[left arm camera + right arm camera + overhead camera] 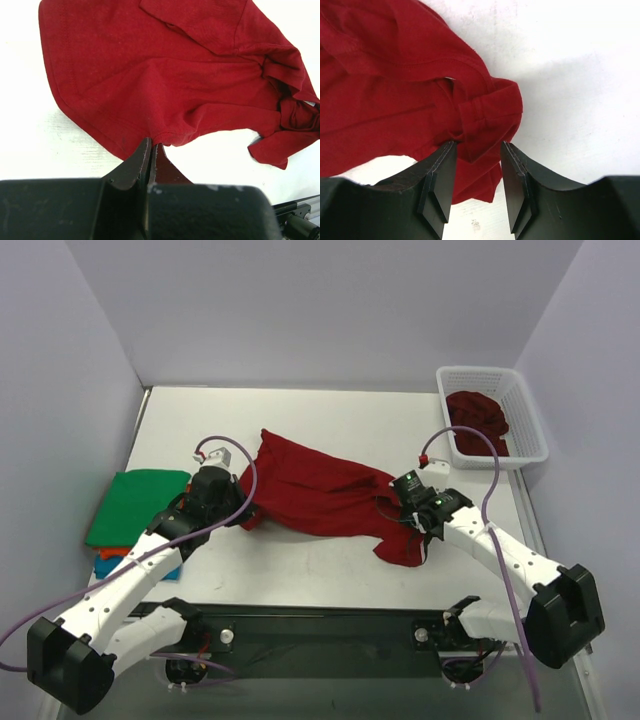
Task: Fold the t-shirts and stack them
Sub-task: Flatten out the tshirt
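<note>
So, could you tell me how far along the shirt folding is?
Done: a folded green shirt tops the stack at far left. In hand: the red shirt lies crumpled mid-table, left gripper pinching its edge, right gripper open around a bunched part. Left: folding it, plus the red bundle in the basket.

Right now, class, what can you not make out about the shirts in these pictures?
1. Top view: how many shirts lie under the green t-shirt; it covers them, and only an orange edge and a blue edge show.
2. Top view: how many dark red shirts are in the basket; they lie bunched.
3. Left wrist view: how much of the red t-shirt the left tool pinches; its own body hides that.
</note>
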`<state>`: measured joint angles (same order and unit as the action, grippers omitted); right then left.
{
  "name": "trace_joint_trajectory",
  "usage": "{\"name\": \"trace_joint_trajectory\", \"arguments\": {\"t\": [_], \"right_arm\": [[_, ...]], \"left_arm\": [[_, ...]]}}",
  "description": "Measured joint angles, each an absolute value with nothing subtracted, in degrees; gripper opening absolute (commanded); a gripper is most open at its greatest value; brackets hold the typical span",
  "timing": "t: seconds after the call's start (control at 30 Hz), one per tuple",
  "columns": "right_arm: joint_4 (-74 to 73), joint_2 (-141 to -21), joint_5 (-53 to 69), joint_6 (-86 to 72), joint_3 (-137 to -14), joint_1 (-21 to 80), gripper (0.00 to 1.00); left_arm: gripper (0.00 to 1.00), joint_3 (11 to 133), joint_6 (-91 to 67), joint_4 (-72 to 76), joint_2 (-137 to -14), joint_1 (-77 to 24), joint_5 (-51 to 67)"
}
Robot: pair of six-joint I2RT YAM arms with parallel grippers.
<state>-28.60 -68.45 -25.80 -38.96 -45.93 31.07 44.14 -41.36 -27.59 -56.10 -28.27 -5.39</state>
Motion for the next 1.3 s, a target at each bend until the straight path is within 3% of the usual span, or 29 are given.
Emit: {"name": "trace_joint_trajectory", "arguments": {"t": [0.23, 0.33, 0.4, 0.47, 0.73, 1.07, 1.3], "right_arm": [[-30.0, -72.8, -27.1, -38.2, -46.8, 31.6, 0.37], [-30.7, -73.8, -27.7, -37.6, -47.0, 31.6, 0.26], [-31.1, -73.9, -28.2, -37.1, -47.1, 31.5, 0.08], [-31.5, -73.8, -28.4, -36.9, -47.3, 31.3, 0.00], [-33.0, -62.9, -18.7, -33.5, -54.6, 22.0, 0.00], [-32.2, -51.6, 1.5, -36.9, -77.3, 4.9, 0.00], [-32.9, -46.7, 5.3, -41.9, -87.6, 0.5, 0.00]], "left_arm": [[0.00, 44.0, -41.4, -27.5, -56.1, -28.1, -5.3], [0.00, 43.7, -41.4, -27.6, -55.8, -28.0, -5.3], [0.00, 43.7, -41.4, -27.6, -55.5, -28.0, -5.3], [0.00, 43.7, -41.4, -27.7, -55.1, -28.0, -5.3], [0.00, 49.3, -40.9, -33.7, -53.7, -27.1, -6.7], [0.00, 81.0, -36.7, -42.2, -54.4, -24.9, -13.7], [0.00, 97.1, -34.0, -47.2, -54.5, -24.7, -19.9]]}}
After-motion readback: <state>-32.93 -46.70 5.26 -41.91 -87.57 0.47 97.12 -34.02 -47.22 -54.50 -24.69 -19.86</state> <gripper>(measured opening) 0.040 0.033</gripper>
